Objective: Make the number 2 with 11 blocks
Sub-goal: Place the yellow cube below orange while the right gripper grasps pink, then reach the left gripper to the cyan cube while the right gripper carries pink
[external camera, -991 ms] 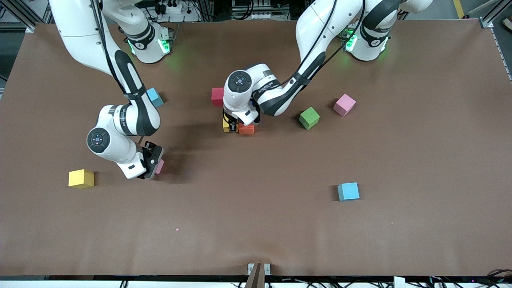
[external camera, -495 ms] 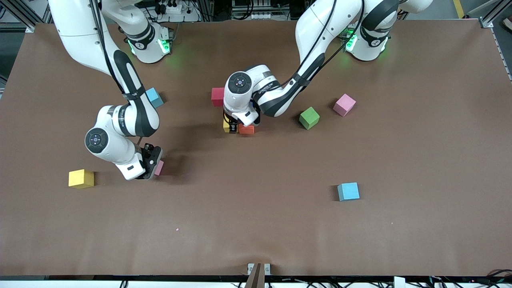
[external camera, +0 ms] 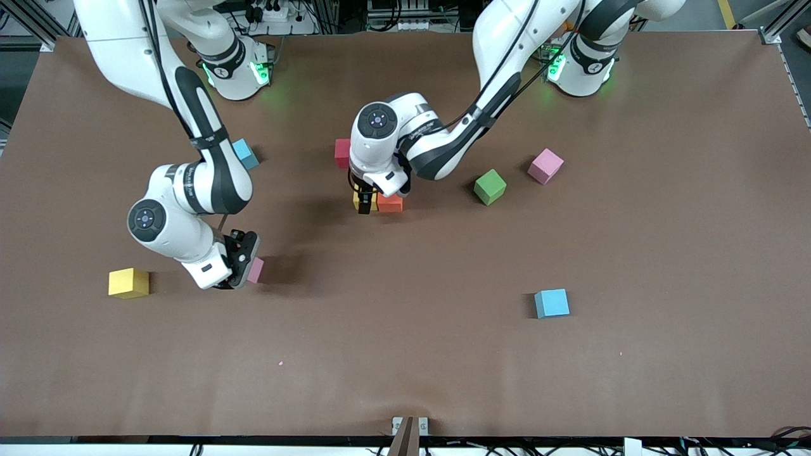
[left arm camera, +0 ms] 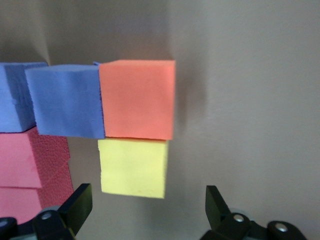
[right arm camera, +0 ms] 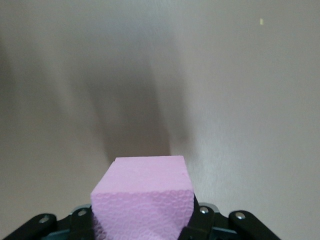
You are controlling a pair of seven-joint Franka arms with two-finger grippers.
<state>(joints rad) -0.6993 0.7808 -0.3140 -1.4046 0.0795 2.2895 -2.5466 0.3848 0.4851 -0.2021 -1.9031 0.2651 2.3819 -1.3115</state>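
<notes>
My left gripper (external camera: 370, 201) hangs open over a cluster of touching blocks at the table's middle, nothing between its fingers. In the left wrist view the gripper (left arm camera: 146, 210) straddles a yellow block (left arm camera: 132, 167), which touches an orange block (left arm camera: 137, 100). Two purple blocks (left arm camera: 65, 102) and pink-red ones (left arm camera: 30, 170) adjoin them. In the front view only the yellow block, orange block and a red one show under the arm. My right gripper (external camera: 244, 263) is shut on a pink block (right arm camera: 142, 195), low over the table toward the right arm's end.
Loose blocks lie about: green (external camera: 490, 187), pink (external camera: 545, 166), light blue (external camera: 551, 303) nearer the camera, another light blue (external camera: 244, 154) under the right arm, and yellow (external camera: 128, 282) beside the right gripper.
My left gripper has opened, let go of the yellow block and risen a little. My right gripper has closed on the pink block and shifted slightly with it.
</notes>
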